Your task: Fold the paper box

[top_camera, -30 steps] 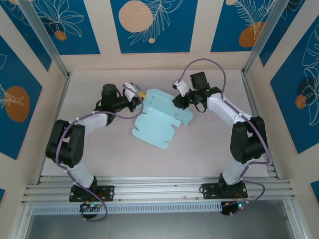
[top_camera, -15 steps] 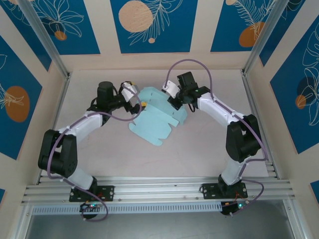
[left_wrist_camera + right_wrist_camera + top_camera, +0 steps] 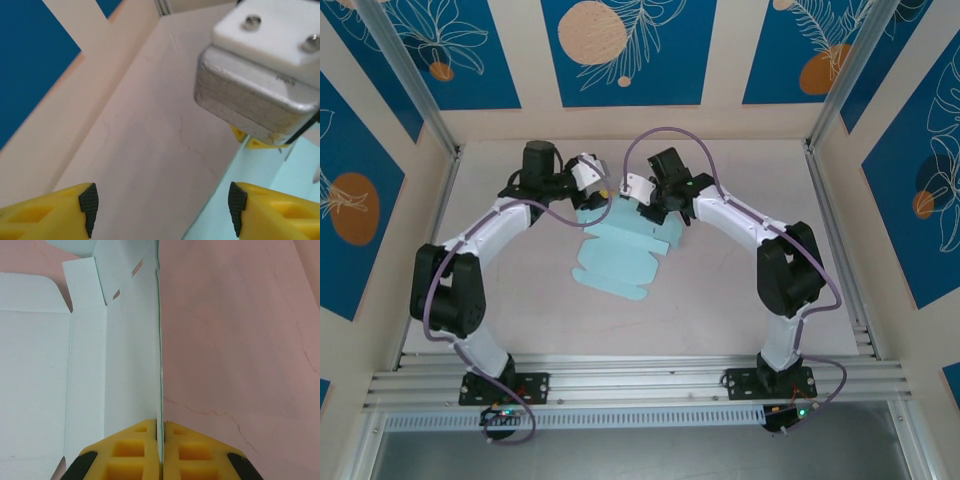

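The pale pinkish-white tabletop [image 3: 740,290] spreads under me, walled by blue wall panels [image 3: 625,50] printed with leaf outlines and orange discs. On it, about midway across and toward the far side, lies the pale light-blue paper box [image 3: 618,258]. It is a thin die-cut card sheet with tabs and slots, mostly flat on the table. My two black-and-white arms [image 3: 495,225] reach in over its far end, their heads close together. My right gripper [image 3: 160,432] is clenched on an edge panel of the sheet, with the yellow fingers [image 3: 130,450] pressed together and the thin card running up from between them. My left gripper [image 3: 162,202] hangs just beside the sheet's far-left edge, released and grasping nothing. Bare table shows between its black pads [image 3: 89,202].
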